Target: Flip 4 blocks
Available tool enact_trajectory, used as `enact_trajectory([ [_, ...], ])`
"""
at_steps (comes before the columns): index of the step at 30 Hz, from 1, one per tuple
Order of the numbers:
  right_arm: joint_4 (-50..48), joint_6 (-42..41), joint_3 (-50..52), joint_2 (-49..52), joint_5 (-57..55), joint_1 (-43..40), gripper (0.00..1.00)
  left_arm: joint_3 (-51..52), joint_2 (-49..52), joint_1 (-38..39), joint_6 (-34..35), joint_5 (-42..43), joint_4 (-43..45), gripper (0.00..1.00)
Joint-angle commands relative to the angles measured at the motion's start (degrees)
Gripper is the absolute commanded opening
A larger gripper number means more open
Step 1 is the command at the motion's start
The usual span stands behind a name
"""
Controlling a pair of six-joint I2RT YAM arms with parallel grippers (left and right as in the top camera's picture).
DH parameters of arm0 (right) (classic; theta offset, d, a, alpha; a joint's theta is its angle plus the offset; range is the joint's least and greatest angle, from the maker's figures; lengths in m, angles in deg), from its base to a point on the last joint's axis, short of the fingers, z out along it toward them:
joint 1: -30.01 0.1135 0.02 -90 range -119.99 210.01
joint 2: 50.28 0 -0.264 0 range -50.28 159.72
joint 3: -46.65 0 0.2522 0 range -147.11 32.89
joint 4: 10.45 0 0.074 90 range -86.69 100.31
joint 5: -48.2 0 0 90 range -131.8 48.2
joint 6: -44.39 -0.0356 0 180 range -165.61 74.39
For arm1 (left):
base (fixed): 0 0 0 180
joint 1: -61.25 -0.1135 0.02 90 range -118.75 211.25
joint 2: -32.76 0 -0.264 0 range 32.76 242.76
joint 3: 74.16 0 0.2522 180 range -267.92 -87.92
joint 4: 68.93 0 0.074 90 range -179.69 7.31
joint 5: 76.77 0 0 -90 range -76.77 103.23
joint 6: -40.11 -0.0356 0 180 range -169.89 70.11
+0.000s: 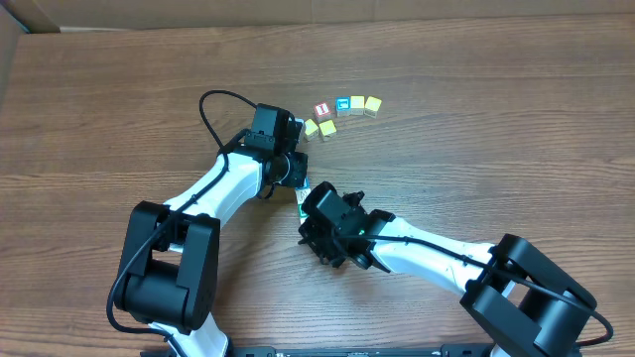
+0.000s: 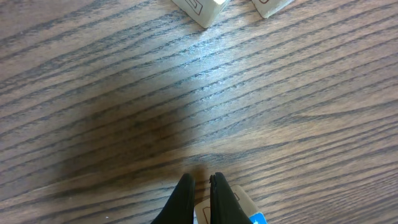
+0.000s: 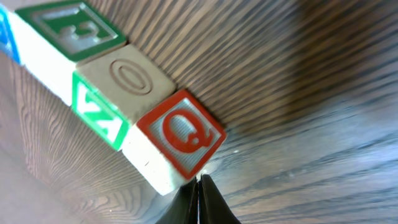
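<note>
Right gripper [image 3: 199,199], fingers pinched together into a single point, is beside the red Q block [image 3: 181,134] ending the row of blocks [image 3: 127,78]; left gripper [image 2: 200,194] likewise pinched together alongside.

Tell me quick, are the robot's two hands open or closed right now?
Left gripper: closed, gripping nothing that shows.
Right gripper: closed, holding nothing, tips beside the red Q block.
</note>
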Motion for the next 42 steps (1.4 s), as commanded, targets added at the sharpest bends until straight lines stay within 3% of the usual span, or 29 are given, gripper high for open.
enact_trajectory([
  [1,-0.6,-0.5,-0.2,0.1,-2.5,1.2,0.05,-0.7,1.2,0.4,-1.0,1.1,0.5,0.04],
  [2,-0.6,-0.5,-0.2,0.1,-2.7,1.4,0.09,-0.7,1.2,0.4,-1.0,1.1,0.6,0.04],
  [10,-1.0,-0.5,-0.2,0.1,-2.6,1.5,0.1,-0.7,1.2,0.4,-0.8,1.1,1.5,0.04],
  [18,-1.8,1.8,-0.3,0.1,-1.7,1.5,0.04,-1.6,1.2,0.1,-0.1,0.9,1.2,0.04],
  [24,-0.2,14.9,-4.6,-0.1,3.6,1.3,0.04,-12.6,1.1,-1.7,4.0,-0.2,-6.1,0.04],
  [29,13.3,27.1,-14.1,-0.2,-0.2,1.1,0.04,-26.9,1.1,-4.2,7.9,-5.3,-18.3,0.04],
  [33,21.7,42.2,-22.2,-0.2,-1.4,-1.6,0.04,-35.1,1.1,-7.0,17.0,-10.0,-28.9,0.04],
  [37,31.2,49.1,-27.8,-0.2,-1.1,-6.6,0.04,-37.5,1.1,-9.7,19.1,-4.9,-36.6,0.04],
  [42,37.3,53.8,-27.9,-0.2,-1.4,-12.4,0.13,-35.9,1.3,-10.9,19.1,-6.9,-45.1,0.04],
])
